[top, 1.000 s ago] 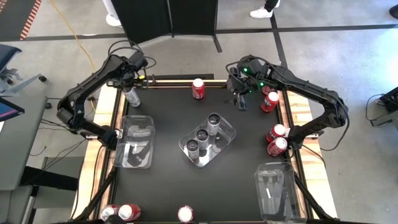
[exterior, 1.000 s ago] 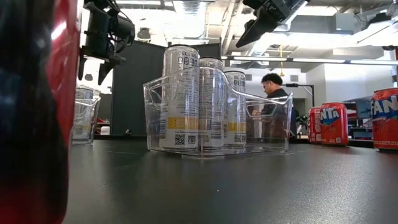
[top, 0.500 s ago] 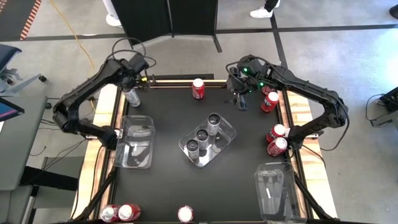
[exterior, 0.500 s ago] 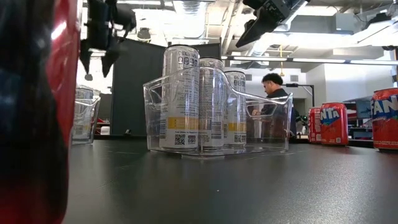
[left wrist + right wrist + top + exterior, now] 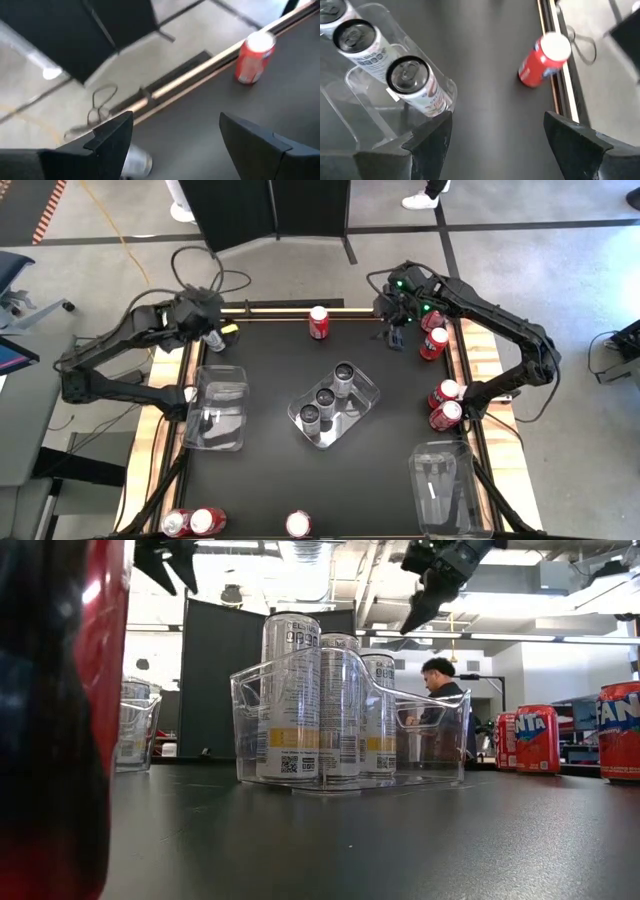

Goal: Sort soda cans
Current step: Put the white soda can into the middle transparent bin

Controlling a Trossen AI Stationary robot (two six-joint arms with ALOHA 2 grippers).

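My left gripper [image 5: 214, 329] hangs open above the table's far left corner, over a lone silver can [image 5: 213, 340] that stands there; the left wrist view shows this silver can [image 5: 135, 163] below the open fingers, untouched. My right gripper [image 5: 395, 337] hangs open above the far right, empty. A red can [image 5: 319, 322] stands at the far edge, and it shows as a red can [image 5: 254, 57] past my left fingers. Three silver cans [image 5: 327, 397] stand in the clear middle tray [image 5: 366, 402].
An empty clear tray [image 5: 215, 408] lies at the left, another tray [image 5: 441, 488] at the near right. Red cans stand at the far right [image 5: 433, 342], at the right edge [image 5: 445, 404] and along the near edge [image 5: 203, 522]. A person [image 5: 437, 680] stands beyond the table.
My left gripper has risen high above the far left corner, turning as it went, and its arm has swung out toward the table's left edge. My right gripper has shifted a little toward the table's right edge and rolled slightly. Both stay open.
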